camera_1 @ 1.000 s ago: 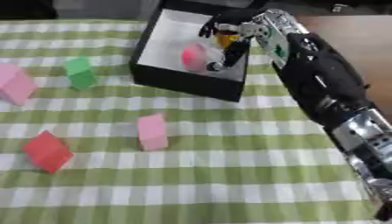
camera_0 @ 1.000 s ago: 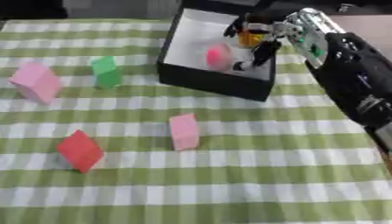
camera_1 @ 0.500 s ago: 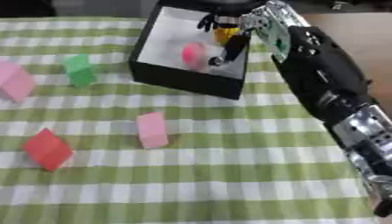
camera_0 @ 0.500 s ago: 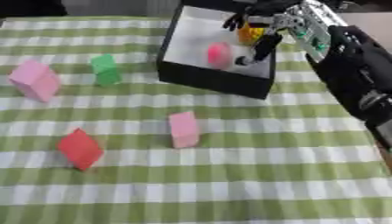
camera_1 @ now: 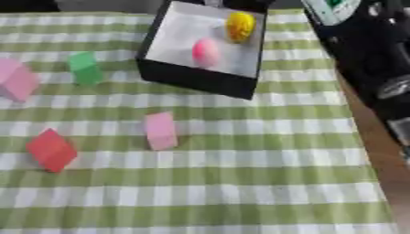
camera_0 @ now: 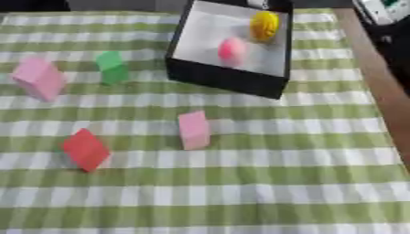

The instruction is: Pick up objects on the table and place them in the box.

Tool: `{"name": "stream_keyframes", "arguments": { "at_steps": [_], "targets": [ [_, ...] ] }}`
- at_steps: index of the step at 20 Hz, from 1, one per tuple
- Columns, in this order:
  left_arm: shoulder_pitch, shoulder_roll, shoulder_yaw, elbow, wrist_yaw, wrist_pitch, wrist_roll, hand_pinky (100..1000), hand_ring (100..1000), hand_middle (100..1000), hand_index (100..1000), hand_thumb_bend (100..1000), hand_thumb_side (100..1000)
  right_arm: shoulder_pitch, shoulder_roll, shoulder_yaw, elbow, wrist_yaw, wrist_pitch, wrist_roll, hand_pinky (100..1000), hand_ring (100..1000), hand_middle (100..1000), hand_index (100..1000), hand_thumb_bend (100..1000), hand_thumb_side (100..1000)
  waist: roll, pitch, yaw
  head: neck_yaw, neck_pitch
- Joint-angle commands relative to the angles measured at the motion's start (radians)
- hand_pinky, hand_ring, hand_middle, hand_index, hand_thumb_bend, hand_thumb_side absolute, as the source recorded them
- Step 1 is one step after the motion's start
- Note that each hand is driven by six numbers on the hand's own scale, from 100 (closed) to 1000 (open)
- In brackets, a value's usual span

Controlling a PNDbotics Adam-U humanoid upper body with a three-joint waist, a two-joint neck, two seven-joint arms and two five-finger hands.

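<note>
Across the whole field lay a green-and-white checked tablecloth (camera_0: 240, 183), with a strip of bare brown table (camera_0: 383, 91) showing along its right edge. At the right margin of the right eye view stood the robot's right arm (camera_1: 376, 55), black with a silver joint; its hand was out of sight, so whether the fingers were apart or together could not be told, and the left hand appeared in neither view. At the far centre sat the black box (camera_0: 227, 80) with a pale floor, open at the top. Inside it rested a yellow ball (camera_0: 264, 25) toward the far right corner and a pink ball (camera_0: 232, 49) just beside it, nearer the front wall. On the cloth at far left lay a large pink block (camera_0: 38, 78), and near it, between it and the box, a green block (camera_0: 111, 67). A smaller pink block (camera_0: 194, 130) stood in front of the box, well apart from it. A red block (camera_0: 86, 149) lay tilted at the near left.
</note>
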Motion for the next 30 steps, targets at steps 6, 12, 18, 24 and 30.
{"name": "stream_keyframes", "arguments": {
  "at_steps": [6,12,18,24,30],
  "targets": [
    [0.013,0.042,0.010,-0.009,-0.005,-0.001,0.007,765,808,800,806,100,763,0.016,-0.121,0.088,-0.320,-0.122,0.165,0.085,912,800,760,877,226,228,-0.018,-0.046,-0.011,0.015,0.010],
    [0.020,0.046,0.011,-0.008,-0.007,0.000,0.008,765,808,799,806,100,764,0.007,-0.090,0.151,-0.327,-0.169,0.152,0.152,914,792,761,877,200,233,-0.020,-0.048,-0.018,0.021,0.018],
    [0.023,0.046,0.008,-0.007,-0.007,0.001,0.006,766,809,799,806,100,765,0.019,-0.033,0.204,-0.327,-0.139,0.186,0.236,923,805,769,878,171,330,-0.020,-0.050,-0.022,0.022,0.019],
    [0.024,0.043,0.008,-0.007,-0.006,0.000,0.006,766,809,799,805,100,765,0.065,0.006,0.233,-0.327,-0.093,0.223,0.274,940,841,797,900,175,444,-0.017,-0.047,-0.017,0.019,0.019],
    [0.024,0.041,0.007,-0.007,-0.004,0.000,0.004,766,809,799,805,100,766,0.102,0.050,0.251,-0.323,-0.007,0.292,0.283,951,868,819,916,195,499,-0.017,-0.045,-0.015,0.017,0.021]
  ]
}}
